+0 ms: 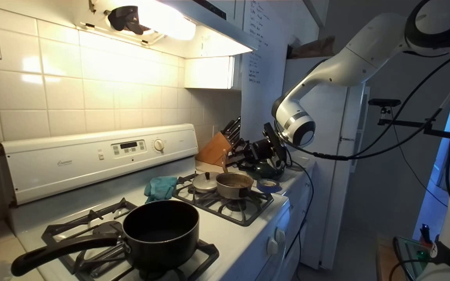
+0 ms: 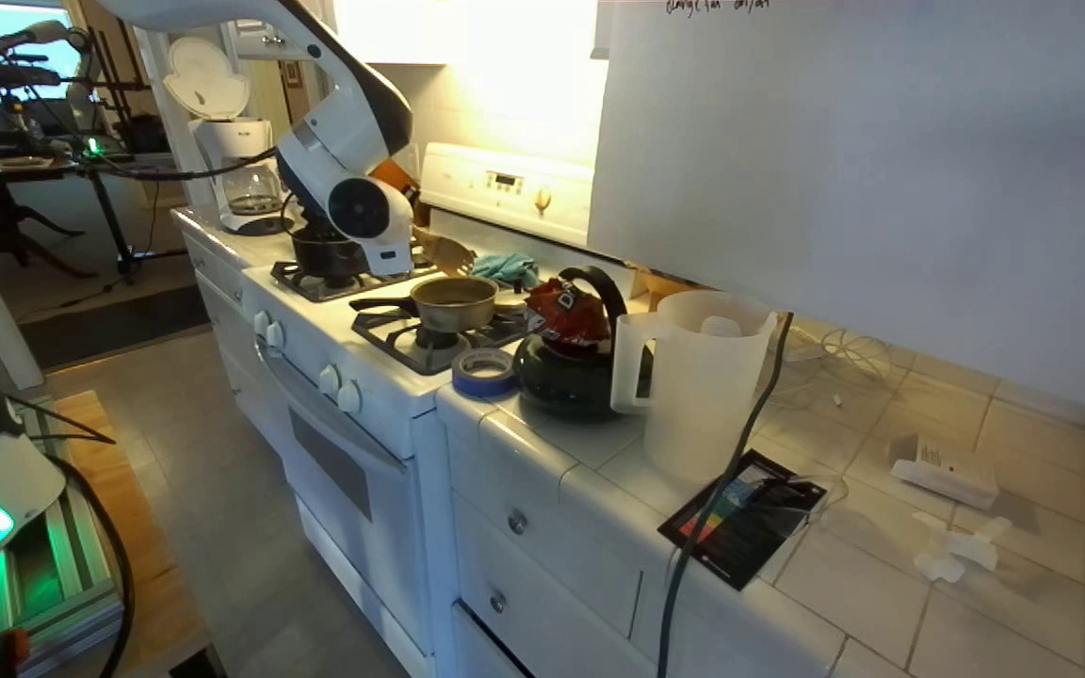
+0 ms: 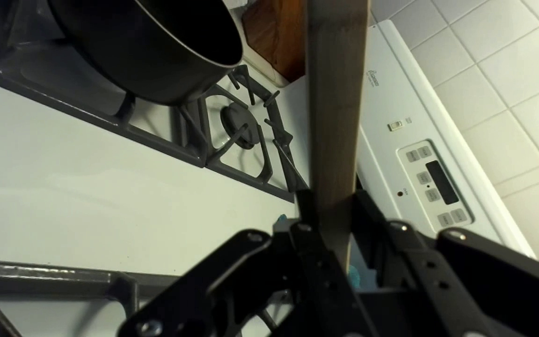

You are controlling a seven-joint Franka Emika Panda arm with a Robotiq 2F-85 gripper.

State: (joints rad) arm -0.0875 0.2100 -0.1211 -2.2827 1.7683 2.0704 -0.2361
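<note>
The hand (image 3: 336, 206) is closed on a wooden spatula (image 3: 337, 117), whose long axis runs up the wrist view from between the jaws; the black saucepan (image 3: 150, 49) lies to the spatula's left in that view, apart from it.

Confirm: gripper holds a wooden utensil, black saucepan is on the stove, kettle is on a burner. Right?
Wrong only about the kettle: it stands on the tiled counter beside the stove, as an exterior view shows. The gripper does hold a wooden utensil, and the black saucepan is on the stove.
</note>
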